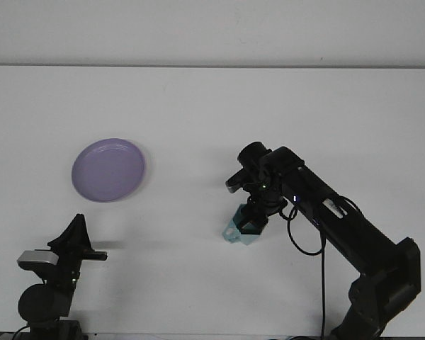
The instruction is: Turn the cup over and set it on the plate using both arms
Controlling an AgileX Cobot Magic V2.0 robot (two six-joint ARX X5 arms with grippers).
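The right hand point(251, 221) is down at the middle of the white surface point(212, 113), clamped on the teal cup point(239, 231), which tilts with its lower edge at the surface. The purple plate point(108, 170) lies well apart to the left. The left hand point(76, 237) sits low near the front edge; its fingers are closed.

My table point(198, 106) is plain white and fills most of what I see, running back to a straight far edge. Behind that edge stands a pale grey wall point(212, 32), bare and evenly lit. On the table I make out only soft grey shadows, one faint patch low on the left side and another near the middle. At the very bottom, a dark strip point(198, 336) borders the table's near edge.
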